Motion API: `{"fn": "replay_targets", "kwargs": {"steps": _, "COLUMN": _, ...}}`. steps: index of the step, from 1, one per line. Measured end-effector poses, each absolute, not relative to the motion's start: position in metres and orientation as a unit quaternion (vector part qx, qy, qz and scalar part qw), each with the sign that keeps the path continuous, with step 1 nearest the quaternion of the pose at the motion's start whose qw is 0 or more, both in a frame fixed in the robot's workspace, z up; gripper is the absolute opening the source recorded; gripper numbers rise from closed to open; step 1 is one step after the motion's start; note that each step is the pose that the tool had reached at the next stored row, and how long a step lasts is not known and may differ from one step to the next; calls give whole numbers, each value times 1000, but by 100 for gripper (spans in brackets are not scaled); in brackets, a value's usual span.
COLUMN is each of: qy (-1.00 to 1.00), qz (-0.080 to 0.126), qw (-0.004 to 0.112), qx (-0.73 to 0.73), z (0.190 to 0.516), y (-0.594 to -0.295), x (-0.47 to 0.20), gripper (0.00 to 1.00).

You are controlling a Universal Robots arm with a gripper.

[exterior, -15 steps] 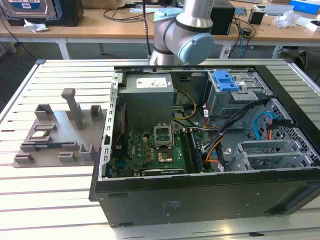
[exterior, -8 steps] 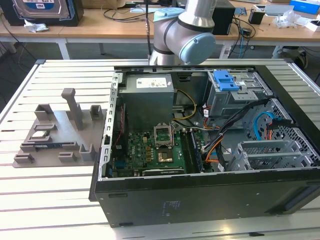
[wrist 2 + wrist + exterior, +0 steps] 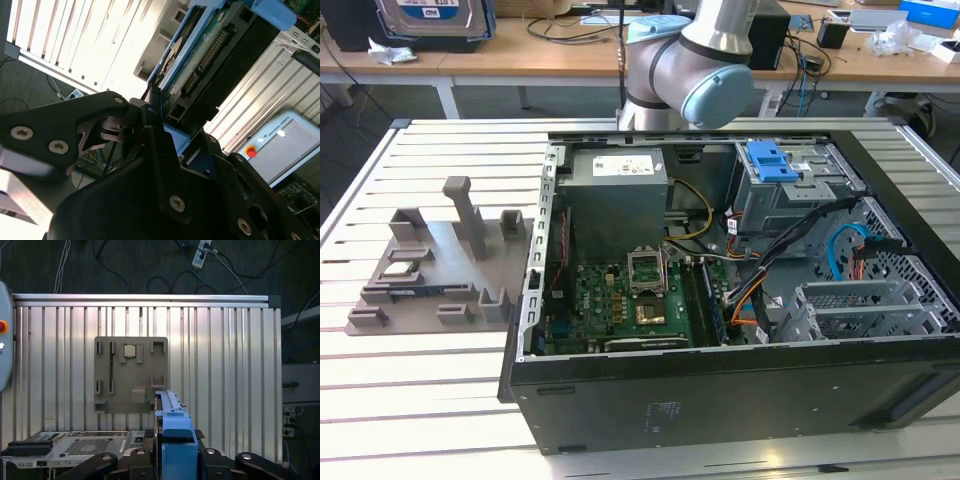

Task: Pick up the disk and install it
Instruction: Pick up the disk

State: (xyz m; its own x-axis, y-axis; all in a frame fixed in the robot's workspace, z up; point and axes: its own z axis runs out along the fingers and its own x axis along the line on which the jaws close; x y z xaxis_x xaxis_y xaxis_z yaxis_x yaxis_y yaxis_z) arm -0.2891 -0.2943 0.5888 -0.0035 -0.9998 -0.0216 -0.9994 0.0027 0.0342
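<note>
jaws clenched on the disk (image 3: pixel 169 412), black linkages pressing in from both sides, so the gripper (image 3: pixel 175 460) carries it on edge above the slatted aluminium table (image 3: pixel 225 365). the first wrist view looks straight down the drive's thin edge and its blue carrier bracket. beneath it lies a grey fixture plate (image 3: pixel 131 374) with a small square chip (image 3: pixel 130 351) seated in one pocket. the plate sits well inside the table's edges, with bare slats open along three of its sides. the open computer case (image 3: pixel 75 445) lies just beside its fourth side. past the table's edge is dark floor with cables and a power strip (image 3: pixel 202 247).

the second wrist view brings the disk's green circuit-board side and a row of connector pins up close. beyond them is a teach pendant (image 3: pixel 280 145) with a red button.

the exterior view adds the inside of the case: motherboard (image 3: pixel 620 300), power supply (image 3: pixel 615 195), and a grey drive cage (image 3: pixel 790 195) topped by a blue latch plate (image 3: pixel 772 160), in the case's far corner toward the exterior view's right. the robot arm (image 3: pixel 690 60) rises behind the case. a labelled drive in a blue frame, apparently the held disk, shows at that view's upper left corner, well apart from the cage.
</note>
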Motion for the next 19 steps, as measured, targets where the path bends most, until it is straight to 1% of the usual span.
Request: {"fn": "replay_targets", "kwargs": {"steps": 19, "qy": -708, "qz": -23, "qw": 8, "qx": 706, "z": 589, "y": -294, "x": -216, "gripper": 37}}
